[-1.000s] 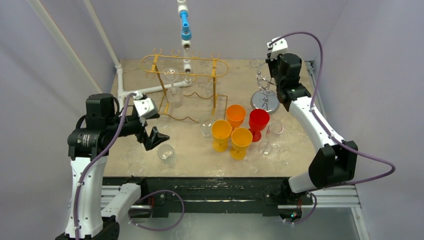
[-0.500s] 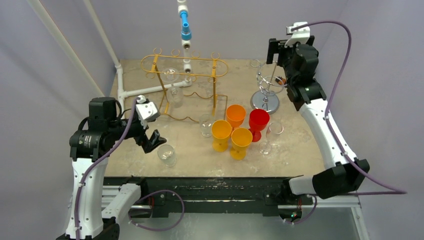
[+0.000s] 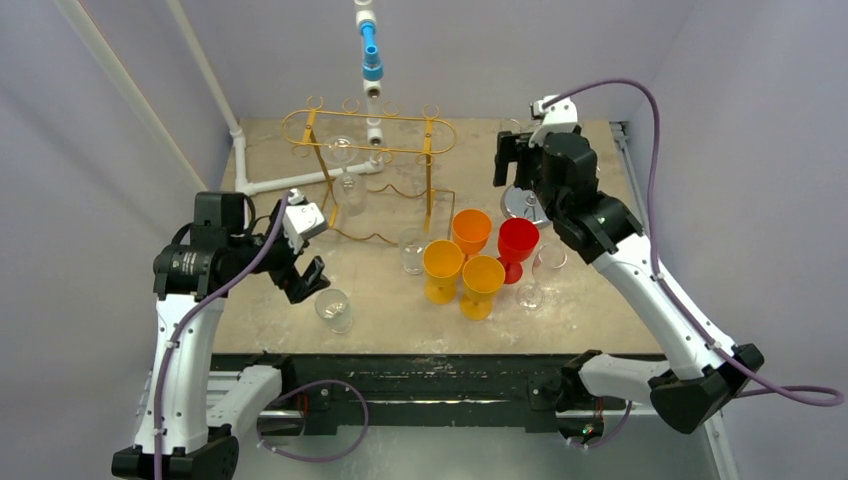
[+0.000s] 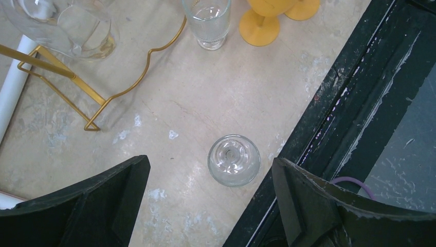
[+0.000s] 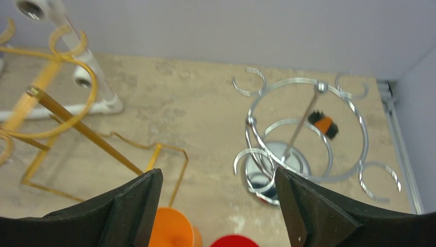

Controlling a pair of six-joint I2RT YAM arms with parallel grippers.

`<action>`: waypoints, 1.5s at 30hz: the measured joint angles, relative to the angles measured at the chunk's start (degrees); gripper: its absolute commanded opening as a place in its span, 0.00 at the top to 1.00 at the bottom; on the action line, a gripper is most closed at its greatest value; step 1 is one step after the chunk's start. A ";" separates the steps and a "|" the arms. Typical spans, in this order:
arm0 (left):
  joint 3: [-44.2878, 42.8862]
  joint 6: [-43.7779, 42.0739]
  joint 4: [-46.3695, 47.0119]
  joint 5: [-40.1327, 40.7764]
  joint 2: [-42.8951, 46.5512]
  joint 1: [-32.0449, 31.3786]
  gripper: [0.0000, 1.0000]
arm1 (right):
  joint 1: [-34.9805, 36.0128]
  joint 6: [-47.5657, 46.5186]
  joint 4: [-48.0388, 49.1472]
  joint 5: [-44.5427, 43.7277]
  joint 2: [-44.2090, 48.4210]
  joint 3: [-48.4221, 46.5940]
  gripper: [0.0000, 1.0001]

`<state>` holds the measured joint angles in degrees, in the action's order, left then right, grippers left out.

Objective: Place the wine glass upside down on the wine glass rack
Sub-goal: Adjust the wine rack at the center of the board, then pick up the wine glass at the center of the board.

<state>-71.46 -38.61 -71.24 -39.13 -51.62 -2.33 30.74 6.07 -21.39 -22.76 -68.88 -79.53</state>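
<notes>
A clear wine glass stands upright near the table's front edge. In the left wrist view the wine glass sits between and below my open left gripper, untouched. That left gripper hovers just left of the glass. The gold wine glass rack stands at the back, with one clear glass on it. My right gripper hangs open and empty over the chrome round rack, seen between its jaws.
Two yellow goblets, an orange one and a red one cluster mid-table. Clear glasses stand at the cluster's left and right. A white pipe with a blue piece runs behind the gold rack.
My right gripper opened, rose from the chrome rack and swung left and forward. The left gripper shifted slightly and stays open by the clear glass.
</notes>
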 measured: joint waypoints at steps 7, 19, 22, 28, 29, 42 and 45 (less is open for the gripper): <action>-0.59 -0.02 0.44 -0.11 -0.57 0.00 0.03 | -0.15 8.83 -9.68 -2.89 2.99 11.74 0.13; -2.89 -0.11 0.83 -2.73 -1.46 0.00 0.07 | -0.83 19.85 -25.75 -7.26 4.68 11.78 0.08; -2.91 -1.05 0.83 -4.07 -1.14 0.00 0.10 | -1.44 20.46 -28.83 -7.48 5.49 10.97 0.08; -2.82 -2.97 3.52 -6.88 3.06 0.00 0.14 | -5.79 20.65 -34.69 -5.66 9.68 10.58 0.08; -2.84 -3.02 4.02 -7.23 3.56 0.00 0.14 | -6.67 20.59 -35.41 -5.31 10.12 10.43 0.09; -3.23 -3.06 4.09 -8.59 0.20 0.00 0.13 | -8.44 21.16 -40.72 -1.44 10.95 10.21 0.26; -3.23 -3.08 4.02 -8.61 0.66 0.00 0.13 | -8.61 21.40 -40.92 -0.74 11.96 10.51 0.30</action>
<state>-74.70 -41.69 -67.22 -47.75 -50.96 -2.33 22.13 27.46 -62.30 -23.51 -56.93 -69.01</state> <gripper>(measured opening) 0.865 0.743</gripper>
